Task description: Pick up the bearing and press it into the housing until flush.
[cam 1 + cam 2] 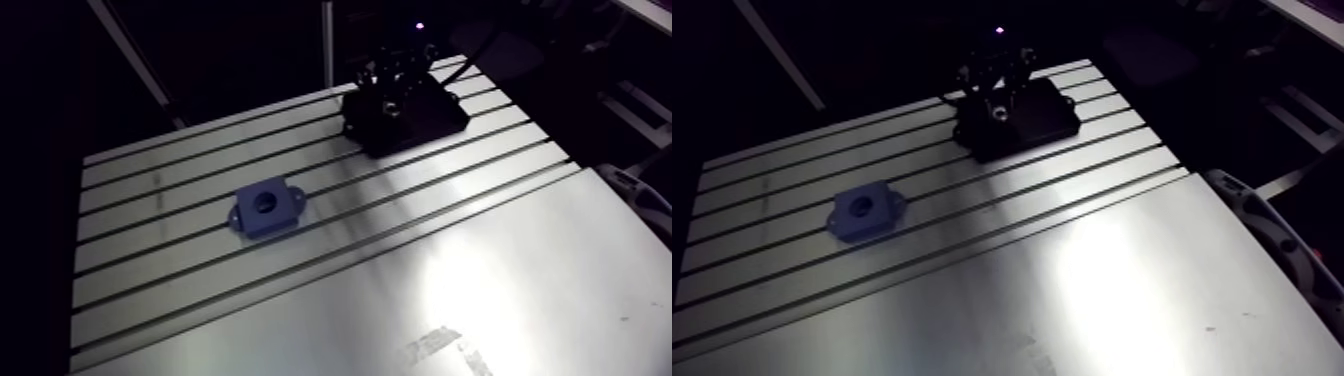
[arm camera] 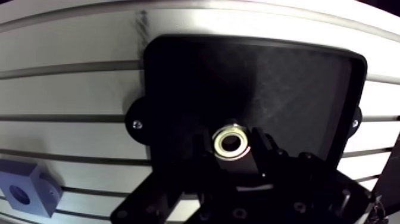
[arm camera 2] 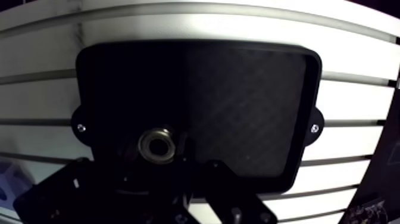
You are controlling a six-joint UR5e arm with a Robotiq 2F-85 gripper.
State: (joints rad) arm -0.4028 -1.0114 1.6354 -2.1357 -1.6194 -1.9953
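Note:
The bearing (image 2: 232, 143), a small metal ring, sits low over a black tray (image 2: 286, 89) at the far side of the table. My gripper (image 2: 232, 146) is down at the tray, and its two dark fingers (image 2: 265, 149) press against the ring from either side, shut on it. In the arm view the gripper (image 1: 395, 85) stands over the tray (image 1: 440, 112). The housing (image 1: 267, 207) is a blue block with a round bore and two side ears. It lies apart from the tray, toward the table's middle left, and shows in the wrist view as a blue block (image 2: 21, 192) beside the gripper.
The slotted aluminium table (image 1: 480, 270) has long grooves running across it. The black tray is screwed down at its ears (image 2: 137, 124). A broad smooth plate (image 1: 1122, 290) covers the near part of the table.

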